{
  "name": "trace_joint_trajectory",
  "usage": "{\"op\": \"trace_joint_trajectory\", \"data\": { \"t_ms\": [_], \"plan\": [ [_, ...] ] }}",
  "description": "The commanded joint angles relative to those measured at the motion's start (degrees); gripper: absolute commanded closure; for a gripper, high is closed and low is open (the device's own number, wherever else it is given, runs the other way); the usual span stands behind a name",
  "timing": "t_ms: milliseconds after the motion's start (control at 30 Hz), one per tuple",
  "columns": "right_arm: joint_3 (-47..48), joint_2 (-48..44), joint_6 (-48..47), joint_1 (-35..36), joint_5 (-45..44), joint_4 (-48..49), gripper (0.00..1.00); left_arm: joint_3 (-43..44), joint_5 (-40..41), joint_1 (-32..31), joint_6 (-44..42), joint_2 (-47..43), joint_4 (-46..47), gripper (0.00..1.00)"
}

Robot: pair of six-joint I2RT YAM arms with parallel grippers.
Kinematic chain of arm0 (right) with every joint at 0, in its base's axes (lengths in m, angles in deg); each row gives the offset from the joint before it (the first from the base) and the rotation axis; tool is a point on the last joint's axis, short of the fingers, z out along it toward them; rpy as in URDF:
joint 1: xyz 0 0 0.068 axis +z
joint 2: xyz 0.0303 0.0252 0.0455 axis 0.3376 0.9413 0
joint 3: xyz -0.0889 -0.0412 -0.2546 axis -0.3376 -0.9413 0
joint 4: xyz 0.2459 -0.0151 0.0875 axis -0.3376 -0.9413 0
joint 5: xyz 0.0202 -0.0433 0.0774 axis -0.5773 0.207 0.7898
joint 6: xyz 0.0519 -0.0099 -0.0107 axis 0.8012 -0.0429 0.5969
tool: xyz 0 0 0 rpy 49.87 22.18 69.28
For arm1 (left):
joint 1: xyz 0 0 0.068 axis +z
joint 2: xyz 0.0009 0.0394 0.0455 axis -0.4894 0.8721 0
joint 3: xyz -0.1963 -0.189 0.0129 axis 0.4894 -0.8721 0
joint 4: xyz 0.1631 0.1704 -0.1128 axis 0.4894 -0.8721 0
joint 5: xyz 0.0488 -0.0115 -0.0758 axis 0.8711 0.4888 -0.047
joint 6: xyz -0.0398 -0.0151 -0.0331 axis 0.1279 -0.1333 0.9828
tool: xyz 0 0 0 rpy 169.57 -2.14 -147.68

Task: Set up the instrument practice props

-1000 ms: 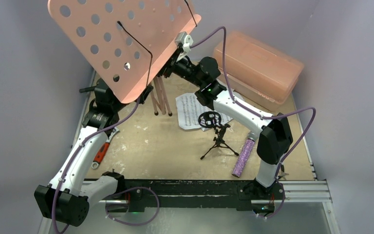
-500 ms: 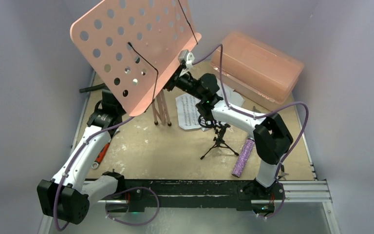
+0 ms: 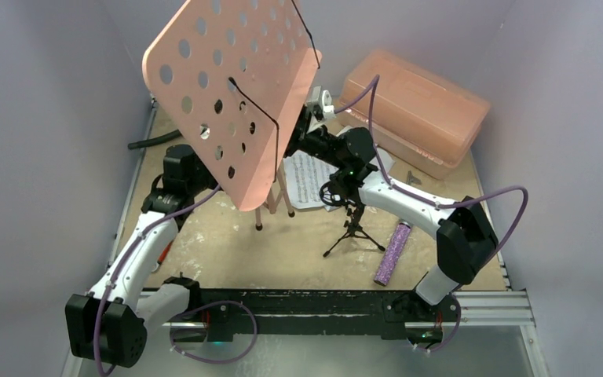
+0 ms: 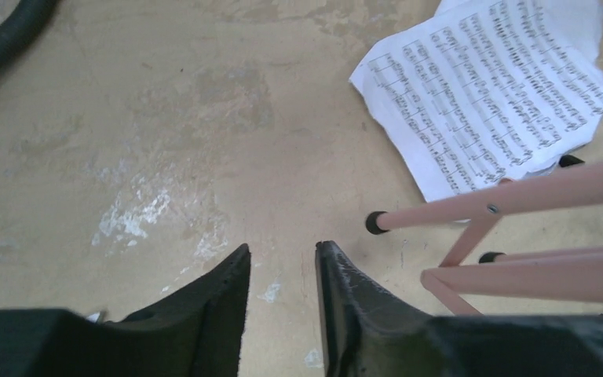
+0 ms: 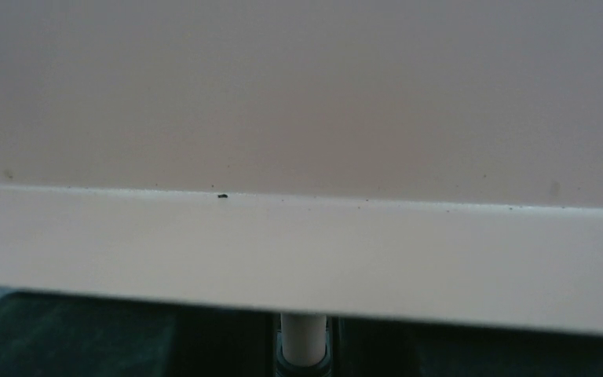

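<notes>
Top external view: pink perforated music stand [image 3: 232, 86] up on its tripod legs [image 4: 518, 196] near the middle of the table [image 3: 228, 251], desk tilted and high toward the camera, covering part of both arms. Gripped from the front by the right gripper [image 5: 305, 357]: in the right wrist view, clamped around the pale post [image 5: 304, 334] just under the desk's lip [image 5: 283, 251], a black finger on either side.

Just right of the legs, flat on the table: white sheet-music pages [image 3: 308, 179], one foot of the stand beside their near edge in the left wrist view. At the pages' near-right corner: small black mic stand [image 3: 352, 228], upright on its own tripod. Further right, apart from it: purple glitter microphone [image 3: 392, 253], lying down.

Left of the legs, low over bare tabletop: left gripper [image 4: 283, 275], fingers parted by a narrow gap, nothing between them.

At the far right corner: salmon box [image 3: 416, 102]. At the far left edge: black hose [image 3: 153, 141].
</notes>
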Motion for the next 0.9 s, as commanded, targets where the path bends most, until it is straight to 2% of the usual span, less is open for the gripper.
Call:
{"op": "trace_joint_trajectory", "data": {
  "t_ms": [0, 367, 700, 867],
  "plan": [
    [2.2, -6.5, -0.9, 0.0, -2.4, 16.8, 1.0, -1.4, -5.5, 0.0, -1.2, -3.2, 6.7, 0.61],
    [1.4, -6.7, -2.6, 0.1, -3.3, 16.1, 1.0, -3.3, -5.7, 0.0, -0.5, -9.6, 9.1, 0.54],
    [0.1, -6.4, -2.9, 0.1, -3.9, 16.6, 1.0, -1.2, -20.3, 0.0, -1.4, -12.1, 7.4, 0.55],
    [-0.3, -6.3, -2.9, 0.1, -3.9, 16.8, 1.0, -0.7, -22.9, 0.0, -1.1, -12.6, 5.6, 0.55]
  ]
}}
